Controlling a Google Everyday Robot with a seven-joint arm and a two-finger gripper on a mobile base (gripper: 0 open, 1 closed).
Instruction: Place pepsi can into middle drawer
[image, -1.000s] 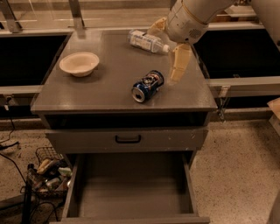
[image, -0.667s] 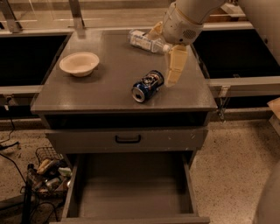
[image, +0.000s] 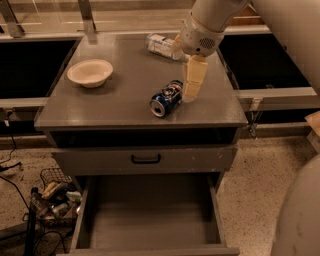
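hovering gripper (image: 193, 85) just beside pepsi can (image: 166, 98) lying on cabinet top (image: 120, 97), grip open, middle drawer (image: 150, 220) open below

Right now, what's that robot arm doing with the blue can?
The robot is getting ready to pick up the pepsi can. The can lies on its side on the cabinet top, and the gripper hangs just to the right of it, very close, not yet lifting it. Below, the middle drawer is pulled open, waiting for the can. A bowl and a water bottle also sit on top, untouched.
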